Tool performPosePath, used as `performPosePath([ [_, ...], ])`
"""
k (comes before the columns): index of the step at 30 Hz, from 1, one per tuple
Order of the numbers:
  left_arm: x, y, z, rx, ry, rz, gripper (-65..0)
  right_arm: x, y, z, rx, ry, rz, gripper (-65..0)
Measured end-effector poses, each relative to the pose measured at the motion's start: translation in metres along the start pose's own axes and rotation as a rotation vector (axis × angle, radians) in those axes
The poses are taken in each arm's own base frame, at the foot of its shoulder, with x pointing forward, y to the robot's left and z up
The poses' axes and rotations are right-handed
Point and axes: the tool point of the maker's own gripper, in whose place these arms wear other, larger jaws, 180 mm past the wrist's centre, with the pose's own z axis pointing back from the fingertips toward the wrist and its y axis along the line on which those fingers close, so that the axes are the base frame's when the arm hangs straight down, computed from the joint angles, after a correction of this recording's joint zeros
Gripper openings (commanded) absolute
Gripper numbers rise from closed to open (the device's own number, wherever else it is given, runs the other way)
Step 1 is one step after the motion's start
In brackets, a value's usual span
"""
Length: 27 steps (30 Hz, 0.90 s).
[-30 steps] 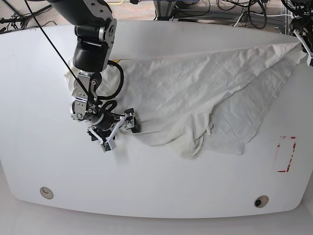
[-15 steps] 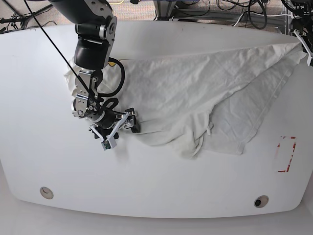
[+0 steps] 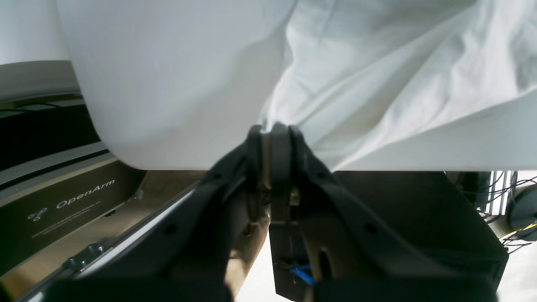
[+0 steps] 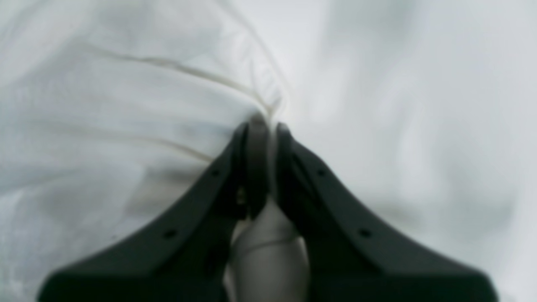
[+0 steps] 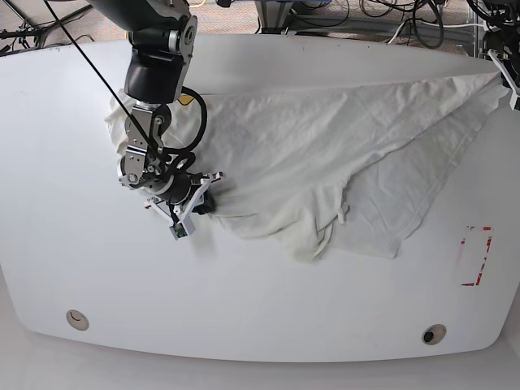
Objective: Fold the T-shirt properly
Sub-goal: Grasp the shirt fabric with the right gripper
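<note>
The white, wrinkled T-shirt (image 5: 325,138) lies spread over the table from left of centre to the far right corner, with a bunched fold hanging toward the front. At its left front edge my right gripper (image 5: 205,201) is shut on the cloth. The right wrist view shows those jaws (image 4: 265,121) pinched on a hem of the T-shirt (image 4: 126,105). My left gripper (image 5: 500,73) is at the table's far right edge, holding the shirt's corner. Up close, the left gripper (image 3: 272,128) is shut on a bunch of the T-shirt (image 3: 377,84) at the table's rim.
The white table (image 5: 260,309) has a red marked rectangle (image 5: 475,256) at the right front and two round holes (image 5: 77,318) (image 5: 434,334) near its front edge. Cables (image 5: 390,16) lie behind the table. A dark OpenArm base (image 3: 63,205) sits below the table's edge.
My right gripper has gone from open to shut on the shirt's left front edge and shifted slightly back and left. The left arm has not moved.
</note>
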Motion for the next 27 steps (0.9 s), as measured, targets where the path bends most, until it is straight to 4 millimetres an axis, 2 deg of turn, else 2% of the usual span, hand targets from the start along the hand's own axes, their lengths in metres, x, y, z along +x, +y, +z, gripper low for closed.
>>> performPosePath([
  [7, 0.0, -0.001, 0.0, -0.003, -0.001, -0.001, -65.0, 0.008, -0.001, 0.02, -0.052, -0.009, 0.052, -63.7],
  [15, 0.003, -0.01, -0.004, -0.027, 0.0, -0.02, -65.0, 0.01, 0.01, 0.047, -0.103, -0.023, 0.099, -65.0],
  [18, 0.004, -0.011, -0.004, -0.028, -0.003, -0.019, -65.0, 0.017, 0.013, 0.056, -0.119, -0.046, 0.114, -64.8],
  [23, 0.016, -0.005, -0.006, -0.009, -0.022, -0.014, -65.0, 0.02, 0.018, 0.061, -0.124, -0.023, 0.159, -64.8],
  [27, 0.041, 0.001, -0.007, 0.005, -0.089, 0.005, -65.0, 0.029, 0.02, 0.082, -0.156, -0.034, 0.207, -64.8],
])
